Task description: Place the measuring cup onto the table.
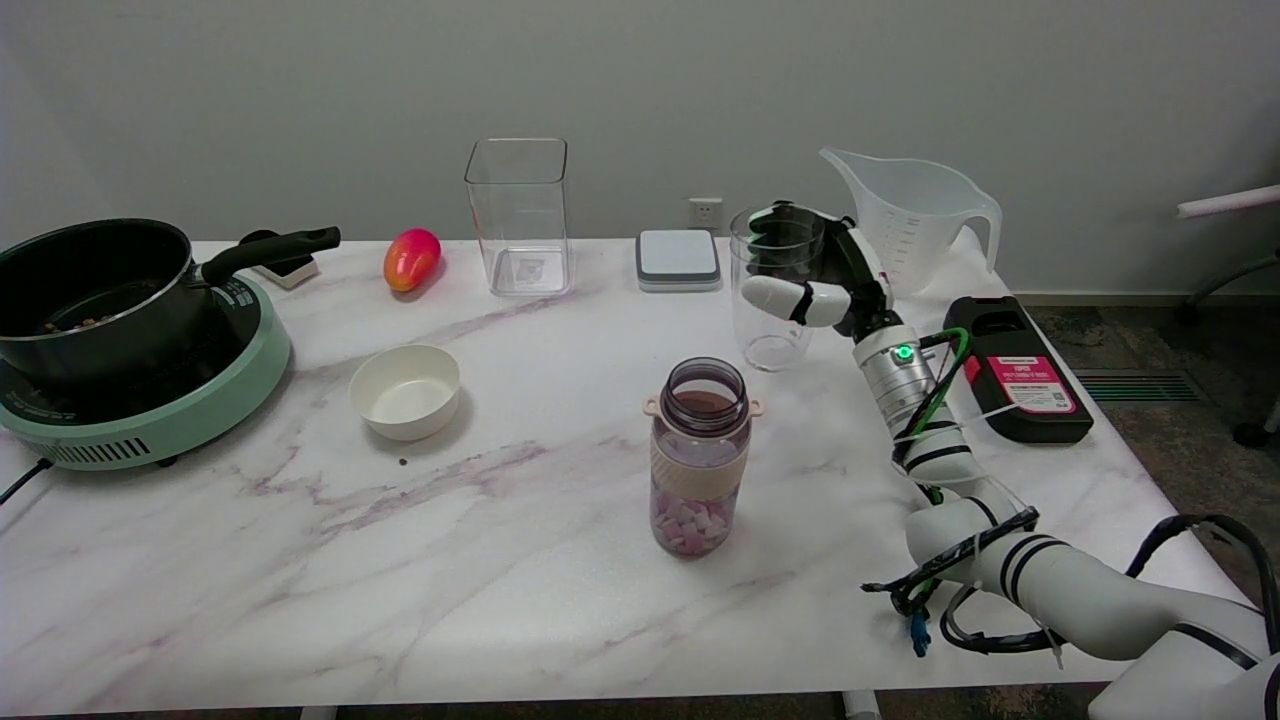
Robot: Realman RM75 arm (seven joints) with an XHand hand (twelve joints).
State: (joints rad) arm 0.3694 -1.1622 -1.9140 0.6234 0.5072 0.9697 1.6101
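Nearest stands a bottle (700, 458) of pink pieces on the table (300, 560). Beyond it, the right hand (815, 275) has its fingers (785, 297) wrapped around the clear measuring cup (772, 330), its base apparently touching down, likely ready for release.

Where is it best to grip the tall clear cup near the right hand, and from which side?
Probably around the upper wall of the clear cup, from its right side: it stands upright, has no handle, and the right hand already wraps there.
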